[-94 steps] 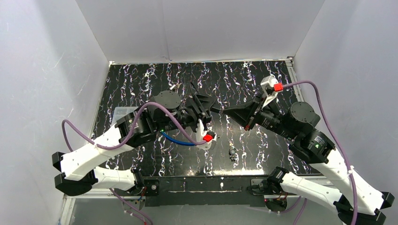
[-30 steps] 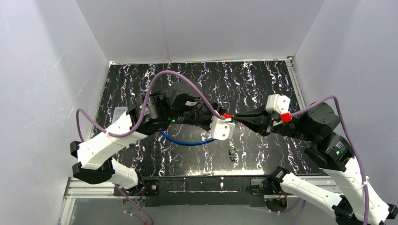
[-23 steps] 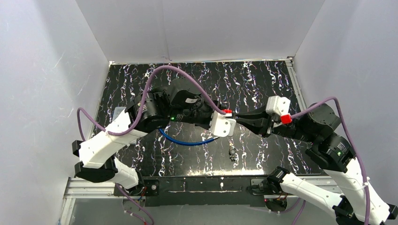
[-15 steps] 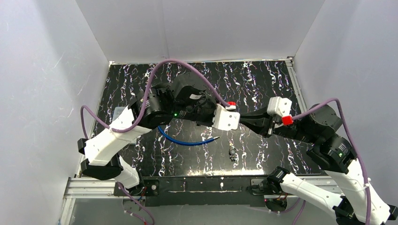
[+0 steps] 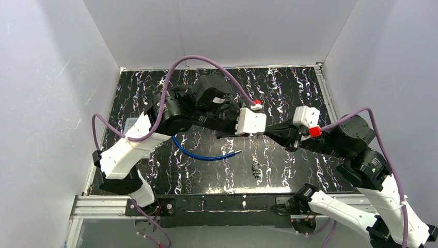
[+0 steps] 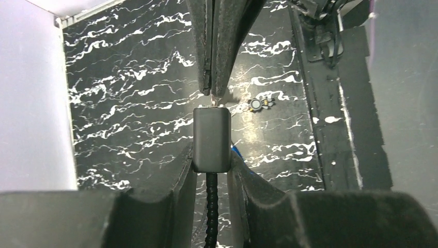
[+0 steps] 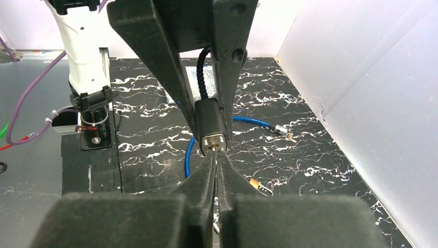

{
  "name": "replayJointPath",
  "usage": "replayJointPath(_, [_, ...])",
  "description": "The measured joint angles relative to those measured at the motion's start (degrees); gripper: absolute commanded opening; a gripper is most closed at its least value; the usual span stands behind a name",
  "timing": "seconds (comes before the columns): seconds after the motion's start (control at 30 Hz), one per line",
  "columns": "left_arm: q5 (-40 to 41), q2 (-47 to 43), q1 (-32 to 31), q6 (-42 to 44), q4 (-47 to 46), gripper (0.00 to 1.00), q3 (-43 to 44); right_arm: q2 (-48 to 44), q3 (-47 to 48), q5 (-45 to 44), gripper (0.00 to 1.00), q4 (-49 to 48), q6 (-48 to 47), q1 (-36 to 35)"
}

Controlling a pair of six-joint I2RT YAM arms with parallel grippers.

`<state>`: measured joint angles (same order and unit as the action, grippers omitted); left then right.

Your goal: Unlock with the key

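Note:
My left gripper [image 6: 212, 155] is shut on a black box-shaped lock [image 6: 211, 138], held above the table. A black braided cable [image 6: 210, 206] runs back from the lock between the fingers. The lock's metal keyhole face [image 7: 213, 144] points at my right gripper [image 7: 216, 160]. That gripper is shut on the thin key [image 7: 214, 151], whose tip touches the keyhole. In the left wrist view the right fingers [image 6: 227, 46] come down from the top, pinched together just above the lock. From the top view the left wrist camera [image 5: 252, 123] hides the lock.
A blue cable [image 5: 201, 155] curves on the black marbled table [image 5: 289, 88] below the grippers, its metal end [image 7: 283, 132] lying free. A small brass piece [image 7: 256, 186] lies near the table's front. White walls enclose the table on three sides.
Both grippers have drifted right and a little toward the front, still tip to tip. The left arm turned its gripper. The right jaws have stayed pinched together.

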<state>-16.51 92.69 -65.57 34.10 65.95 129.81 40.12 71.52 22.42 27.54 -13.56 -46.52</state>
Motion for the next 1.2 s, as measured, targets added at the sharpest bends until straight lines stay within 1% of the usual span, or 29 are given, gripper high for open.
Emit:
replayJointPath(0.13, [-5.01,0.93,2.65,-4.99,1.38,0.00,1.96,0.00,-0.07,-0.34,0.12,-0.61,0.29,0.00])
replayJointPath(0.27, [-8.87,1.28,4.90,-7.96,1.59,0.00,2.26,0.00,-0.28,-1.63,0.12,-0.72,0.79,0.00])
replayJointPath(0.43, [-11.36,1.28,5.72,-8.20,1.16,0.00,2.31,0.07,-1.52,-2.51,0.13,0.88,1.40,0.00])
replayJointPath(0.57, [-13.53,1.22,5.65,-7.92,0.37,0.00,2.31,0.72,-2.46,-3.25,0.11,2.86,1.47,0.02])
replayJointPath(0.6, [-13.92,1.22,5.61,-7.75,0.33,0.00,2.31,0.90,-2.65,-3.32,0.13,2.99,1.56,0.04])
replayJointPath(0.7, [-14.45,1.22,5.61,-7.24,0.29,0.00,2.31,0.92,-2.77,-3.42,0.26,3.27,1.75,0.04])
replayJointPath(0.77, [-14.47,1.17,5.61,-7.00,0.24,0.00,2.28,0.80,-2.77,-3.39,0.31,3.56,1.97,0.04])
replayJointPath(0.87, [-14.44,0.93,5.61,-6.56,-0.11,0.00,1.80,0.04,-2.71,-3.39,0.33,4.50,1.61,0.04])
replayJointPath(1.1, [-14.06,0.09,5.61,-5.52,-0.60,0.00,0.51,-1.78,-0.19,-4.30,0.34,7.71,0.53,0.04])
replayJointPath(1.2, [-13.56,-0.88,5.61,-4.64,-1.28,0.00,-1.82,-2.31,1.19,-4.27,0.35,8.68,0.24,0.04])
